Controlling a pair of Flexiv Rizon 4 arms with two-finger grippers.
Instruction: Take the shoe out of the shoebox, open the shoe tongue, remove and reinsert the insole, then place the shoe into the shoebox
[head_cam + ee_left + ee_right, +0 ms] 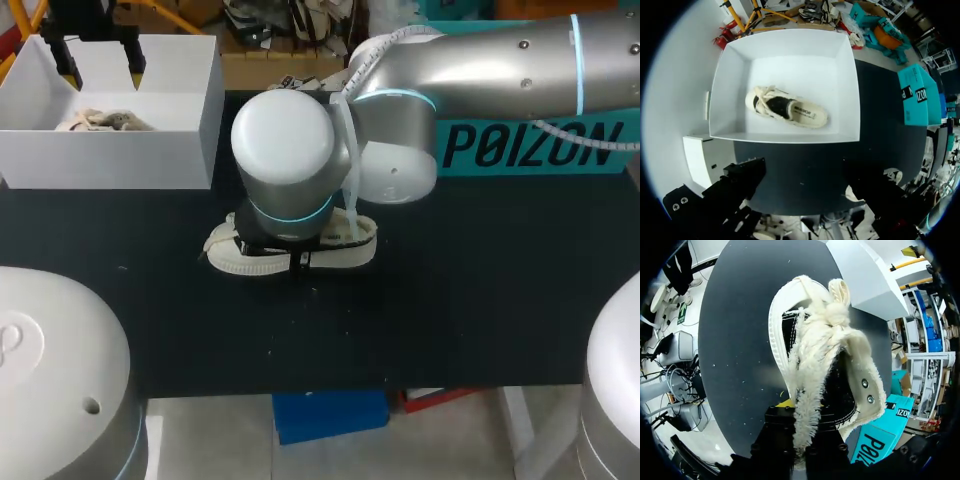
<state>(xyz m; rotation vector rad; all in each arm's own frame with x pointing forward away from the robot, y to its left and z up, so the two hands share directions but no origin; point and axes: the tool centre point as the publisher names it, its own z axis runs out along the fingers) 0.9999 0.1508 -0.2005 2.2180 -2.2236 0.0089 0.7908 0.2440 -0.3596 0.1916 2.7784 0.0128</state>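
A cream shoe point(340, 255) with a black lining stands upright on the black table point(480, 300), mid-table. My right arm's wrist covers most of it in the head view. In the right wrist view my right gripper point(802, 412) is shut on the shoe's fringed tongue point(812, 375), lifted off the shoe point(860, 365). A second cream shoe point(787, 107) lies in the white shoebox point(785, 136) at the back left. My left gripper point(810, 200) hangs open above the box, empty, also seen as the left gripper point(97, 60) in the head view.
A teal box point(530, 145) stands at the back right, behind my right arm. The white shoebox point(110, 155) fills the back left corner. Bare black table lies in front of the shoe and to its right.
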